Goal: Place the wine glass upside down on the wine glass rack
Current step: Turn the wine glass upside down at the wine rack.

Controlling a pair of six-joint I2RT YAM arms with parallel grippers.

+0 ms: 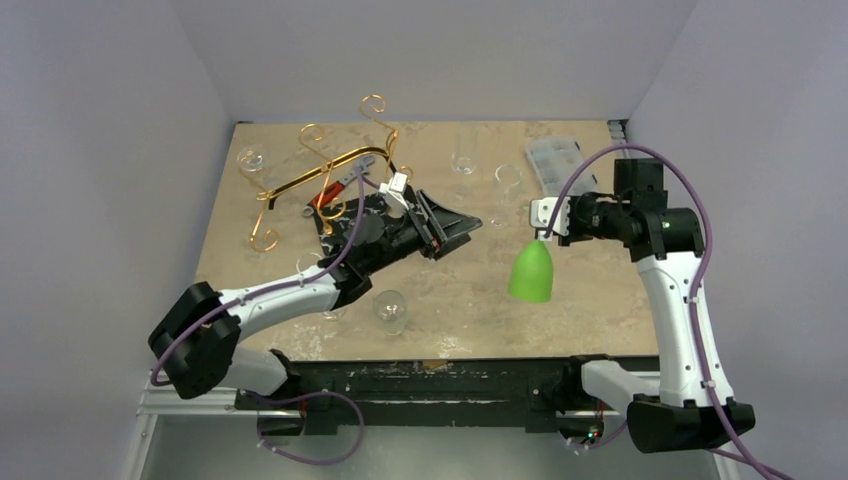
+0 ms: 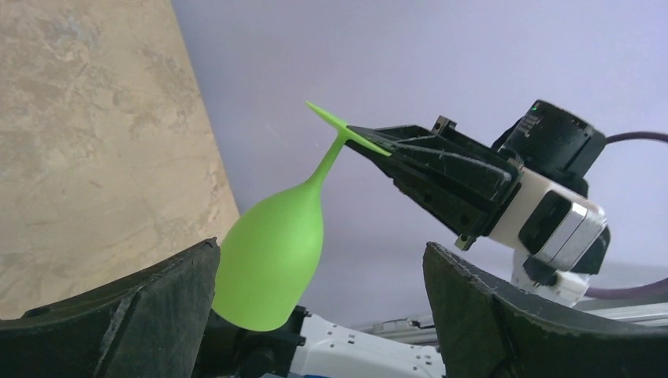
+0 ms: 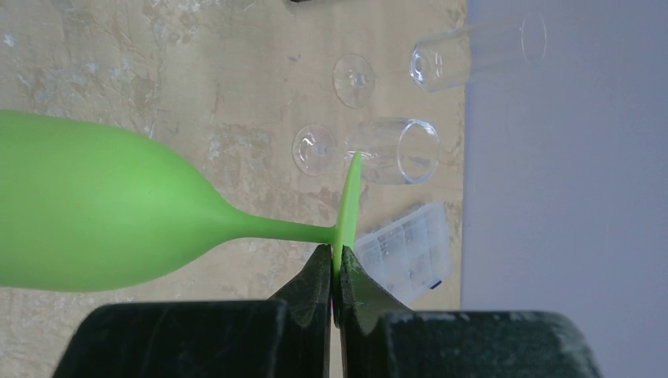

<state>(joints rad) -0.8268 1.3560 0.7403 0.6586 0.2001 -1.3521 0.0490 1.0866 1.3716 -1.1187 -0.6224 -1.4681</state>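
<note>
Right gripper [image 1: 543, 231] is clamping wine glass [image 1: 531, 272] foot (bowl hanging down), well right of the wine glass rack [image 1: 300, 181]. Left gripper [image 1: 448, 222] is hovering beside rack, jaws spread, empty.

Three cams, one overlap
Your top cam looks down from behind the arm bases [image 1: 680, 420] over the whole beige marbled tabletop [image 1: 470, 300]. Wrist cams sit close: left faces sideways, right tips down; all three share the matte green wine glass [image 1: 531, 272].

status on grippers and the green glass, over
right gripper shut on wine glass foot, bowl hanging down. left gripper open, empty. left arm between glass and rack.
</note>
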